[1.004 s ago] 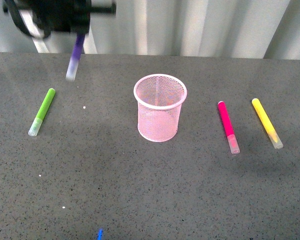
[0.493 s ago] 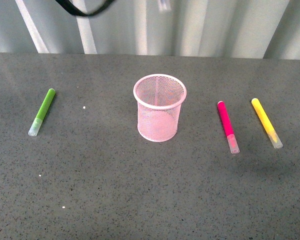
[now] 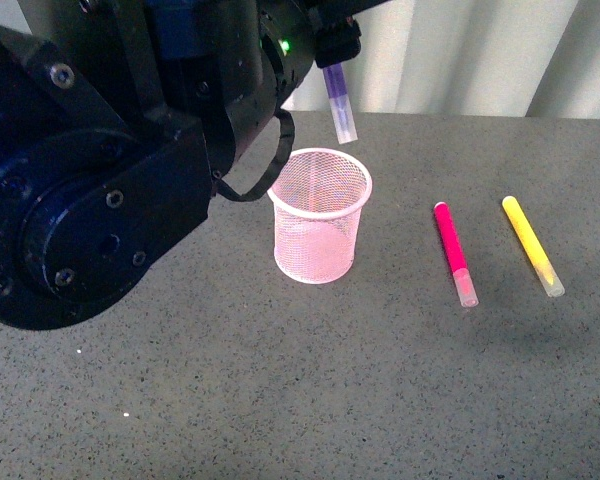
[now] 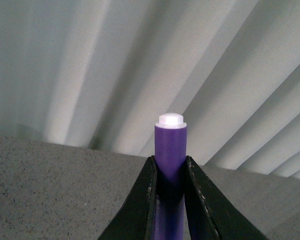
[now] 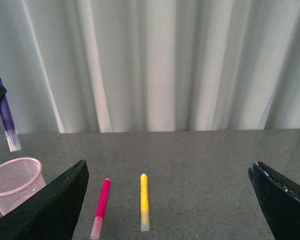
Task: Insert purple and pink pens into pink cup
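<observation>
The purple pen (image 3: pixel 338 100) hangs nearly upright, clear cap down, just above the far rim of the pink cup (image 3: pixel 320 215). My left gripper (image 3: pixel 335 45) is shut on its barrel; the left wrist view shows the purple pen (image 4: pixel 170 165) pinched between the two dark fingers (image 4: pixel 142 205). The pink pen (image 3: pixel 455 252) lies flat on the table right of the cup, cap toward the front. My right gripper (image 5: pixel 170 200) is open with nothing between its fingers; in its view, the pink pen (image 5: pixel 101 201) lies ahead, with the pink cup (image 5: pixel 15 182) and the purple pen (image 5: pixel 6 115) off to one side.
A yellow pen (image 3: pixel 533 245) lies right of the pink pen, roughly parallel to it. The left arm's dark body (image 3: pixel 100 170) fills the left of the front view and hides the table there. A pleated white curtain (image 3: pixel 460 55) backs the grey table (image 3: pixel 380 400).
The left arm has swung in from the left with the purple pen, which now hangs over the cup. The arm now covers the table's left side and the green pen there.
</observation>
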